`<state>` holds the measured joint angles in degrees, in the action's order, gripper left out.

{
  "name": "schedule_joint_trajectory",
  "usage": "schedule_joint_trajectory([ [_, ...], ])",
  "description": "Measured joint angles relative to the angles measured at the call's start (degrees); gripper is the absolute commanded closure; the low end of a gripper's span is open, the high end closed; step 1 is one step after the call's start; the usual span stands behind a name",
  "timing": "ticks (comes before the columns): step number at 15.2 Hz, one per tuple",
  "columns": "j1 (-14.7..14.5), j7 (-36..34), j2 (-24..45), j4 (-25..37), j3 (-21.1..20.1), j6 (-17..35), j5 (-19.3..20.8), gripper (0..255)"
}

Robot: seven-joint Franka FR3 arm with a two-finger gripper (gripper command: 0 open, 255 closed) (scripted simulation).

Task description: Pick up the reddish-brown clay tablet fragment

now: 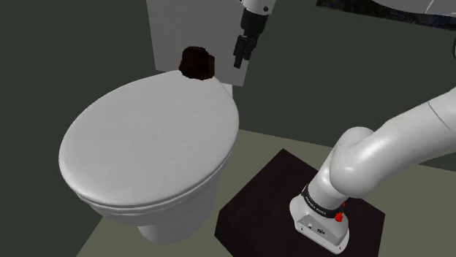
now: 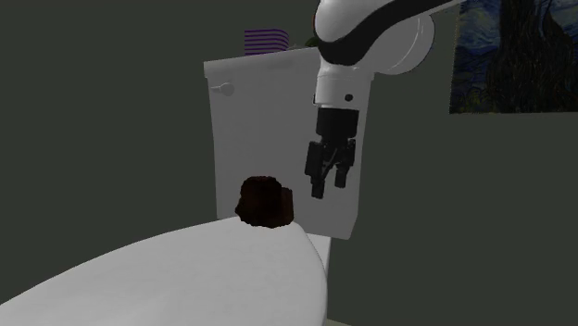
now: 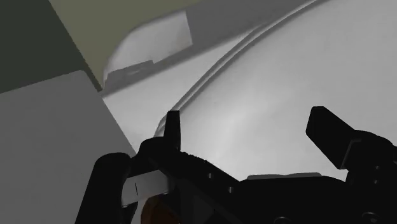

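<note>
The reddish-brown clay tablet fragment [image 1: 197,63] is a dark, rough lump at the back of the closed white toilet lid [image 1: 146,139], against the tank. In the second exterior view the fragment [image 2: 266,202] rests where the lid [image 2: 185,278] meets the tank. My black gripper [image 1: 240,57] hangs in the air beside it, toward the shoulder view's right and slightly higher, not touching it. From the second exterior view the gripper [image 2: 328,185] points down, just right of the fragment. In the wrist view the gripper [image 3: 250,130] is open, with only the white lid between its fingers.
The white tank [image 2: 269,120] rises right behind the fragment, with a purple striped object [image 2: 267,40] on top. A painting [image 2: 514,56] hangs on the dark wall. My dark stand [image 1: 263,197] sits on the floor beside the toilet bowl [image 1: 168,212].
</note>
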<state>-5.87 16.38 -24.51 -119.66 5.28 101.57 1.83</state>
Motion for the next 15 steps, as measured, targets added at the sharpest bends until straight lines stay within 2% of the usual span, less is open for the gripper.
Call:
schedule_joint_trajectory([
  [7, -2.64, 16.98, 16.48, 17.19, 1.89, -1.01, 1.12, 0],
  [14, -4.16, 31.98, 32.69, 37.96, 0.78, -5.38, 1.75, 0],
  [15, -4.21, 33.08, 33.84, 38.94, 0.63, -5.22, 1.82, 0],
])
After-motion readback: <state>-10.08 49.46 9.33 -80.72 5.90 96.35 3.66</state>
